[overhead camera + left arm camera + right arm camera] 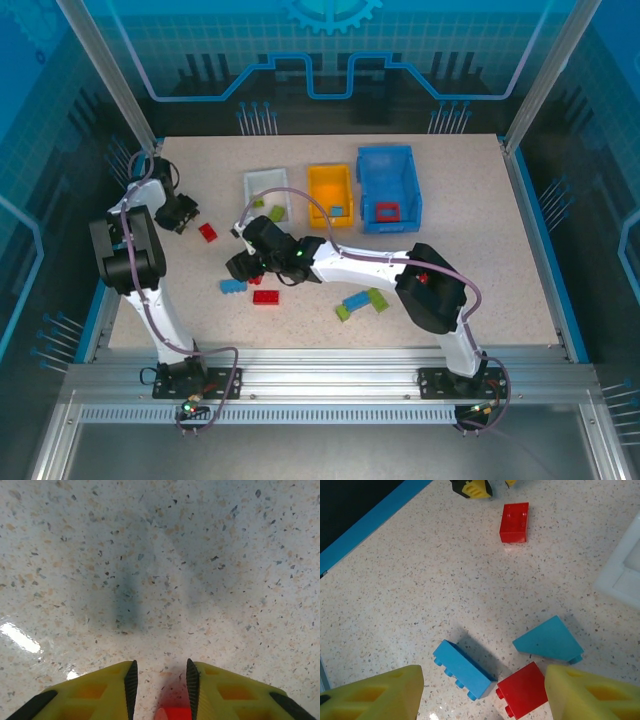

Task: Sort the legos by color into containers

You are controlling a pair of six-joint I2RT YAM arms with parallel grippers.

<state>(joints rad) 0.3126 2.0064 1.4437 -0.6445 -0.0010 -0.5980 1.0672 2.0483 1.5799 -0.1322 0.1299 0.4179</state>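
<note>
Speckled tabletop [420, 580]: glossy red brick [514, 522], studded light-blue brick [462, 669], smooth light-blue wedge [548, 641].

- A pale, speckled table [480, 250], viewed from above.
- At 12 o'clock, a row of three bins: white bin [249, 195], orange bin [312, 195], blue bin [366, 190].
- At 9 o'clock, a red brick [207, 232].
- At 7 o'clock, a light blue brick [233, 286] just beside a second red brick [266, 297].
- At 6 o'clock, a blue brick [356, 300] between a green brick [379, 299] and a smaller green brick [343, 313].
</note>
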